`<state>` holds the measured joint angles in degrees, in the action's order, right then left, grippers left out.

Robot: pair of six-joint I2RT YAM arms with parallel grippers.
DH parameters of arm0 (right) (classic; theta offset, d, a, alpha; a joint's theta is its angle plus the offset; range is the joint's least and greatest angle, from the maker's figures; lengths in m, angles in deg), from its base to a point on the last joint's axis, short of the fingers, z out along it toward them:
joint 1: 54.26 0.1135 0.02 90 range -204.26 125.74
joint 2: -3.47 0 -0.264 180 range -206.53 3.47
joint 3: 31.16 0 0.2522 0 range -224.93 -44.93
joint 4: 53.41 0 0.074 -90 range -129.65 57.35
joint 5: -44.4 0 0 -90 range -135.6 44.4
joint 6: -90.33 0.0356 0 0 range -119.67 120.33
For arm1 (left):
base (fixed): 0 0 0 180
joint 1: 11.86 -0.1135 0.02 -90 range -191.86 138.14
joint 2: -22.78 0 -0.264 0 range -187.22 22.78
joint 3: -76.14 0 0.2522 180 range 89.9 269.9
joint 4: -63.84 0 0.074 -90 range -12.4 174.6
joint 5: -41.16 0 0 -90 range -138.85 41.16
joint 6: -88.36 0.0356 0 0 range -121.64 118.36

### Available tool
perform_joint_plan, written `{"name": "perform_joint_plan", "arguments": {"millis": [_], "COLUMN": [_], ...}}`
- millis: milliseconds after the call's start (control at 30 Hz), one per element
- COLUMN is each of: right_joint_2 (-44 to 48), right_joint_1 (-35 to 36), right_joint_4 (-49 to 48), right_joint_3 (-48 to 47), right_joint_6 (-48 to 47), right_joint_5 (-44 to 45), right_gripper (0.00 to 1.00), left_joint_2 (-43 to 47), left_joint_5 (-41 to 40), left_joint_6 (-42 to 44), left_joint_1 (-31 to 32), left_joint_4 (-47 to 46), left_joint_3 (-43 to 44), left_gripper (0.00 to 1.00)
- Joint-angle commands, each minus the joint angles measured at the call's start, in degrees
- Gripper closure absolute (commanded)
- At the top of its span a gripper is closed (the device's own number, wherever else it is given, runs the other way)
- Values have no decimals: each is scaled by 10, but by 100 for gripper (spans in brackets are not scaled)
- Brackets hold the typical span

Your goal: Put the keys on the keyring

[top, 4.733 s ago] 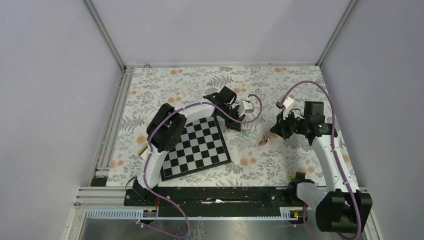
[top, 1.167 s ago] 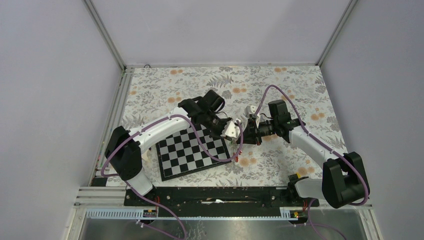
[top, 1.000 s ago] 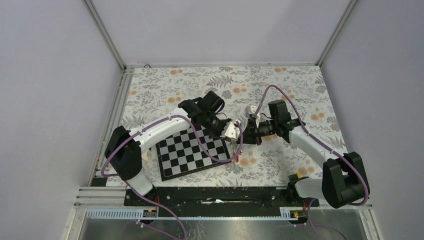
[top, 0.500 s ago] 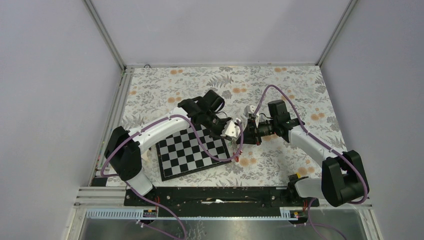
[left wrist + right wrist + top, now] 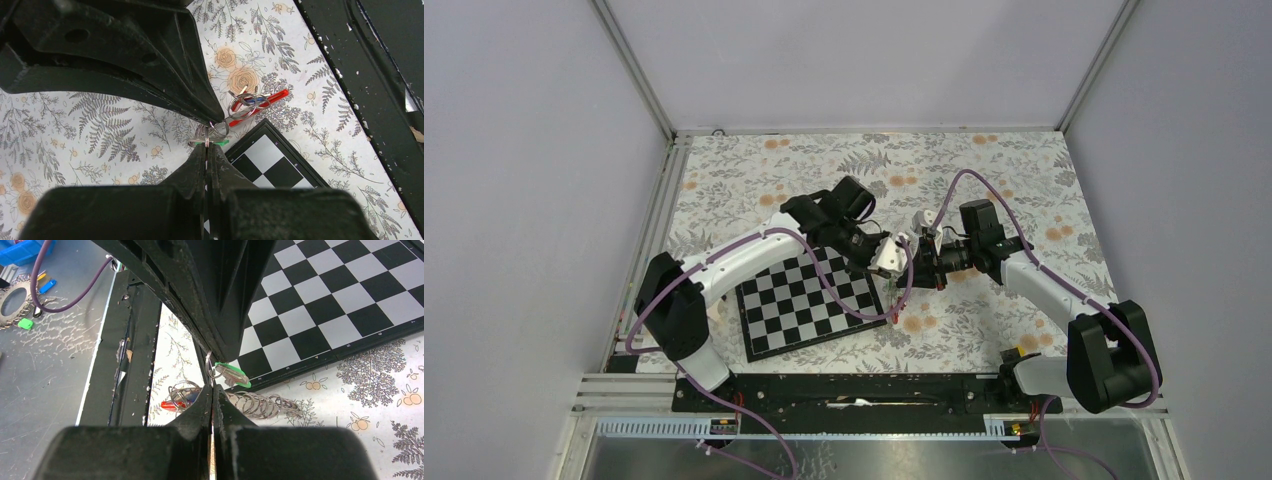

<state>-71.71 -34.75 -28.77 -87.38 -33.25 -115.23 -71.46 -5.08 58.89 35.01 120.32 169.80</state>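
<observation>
My left gripper point(image 5: 898, 262) and right gripper point(image 5: 910, 266) meet tip to tip above the right corner of the chessboard point(image 5: 809, 295). In the left wrist view my left gripper point(image 5: 206, 145) is shut on a small wire ring carrying the green key point(image 5: 218, 142). In the right wrist view my right gripper point(image 5: 212, 388) is shut on the red keyring's chain of rings, and the green key point(image 5: 233, 375) hangs just beyond it. The red keyring point(image 5: 260, 106) hangs below the grippers, with metal rings and a blue key point(image 5: 250, 99) on it. It also shows in the top view point(image 5: 891, 318).
A coil of linked metal rings point(image 5: 261, 405) hangs in the air with the red keyring point(image 5: 169, 404). The chessboard's corner point(image 5: 280, 170) is right under the grippers. The black base rail point(image 5: 854, 390) runs along the near edge.
Since 4.7 s ago both arms have come together from separate spots to the board's right corner. Over the last second the left gripper has edged slightly right toward the right gripper.
</observation>
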Motion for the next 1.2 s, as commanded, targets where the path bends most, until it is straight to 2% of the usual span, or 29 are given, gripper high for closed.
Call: {"name": "perform_joint_plan", "arguments": {"millis": [0,600,1167], "right_joint_2": [-4,-15,-17], "right_joint_1": [4,4,4], "right_joint_4": [-10,-9,-5], "right_joint_3": [-13,-16,-14], "right_joint_6": [1,3,-3], "right_joint_5": [-2,4,11], "right_gripper": [100,100,100], "left_joint_2": [8,23,-2], "left_joint_5": [22,1,22], "left_joint_6": [14,26,-13], "left_joint_1": [3,4,4], "left_joint_4": [-10,-11,-27], "left_joint_3": [-5,-33,11], "left_gripper": [100,100,100]}}
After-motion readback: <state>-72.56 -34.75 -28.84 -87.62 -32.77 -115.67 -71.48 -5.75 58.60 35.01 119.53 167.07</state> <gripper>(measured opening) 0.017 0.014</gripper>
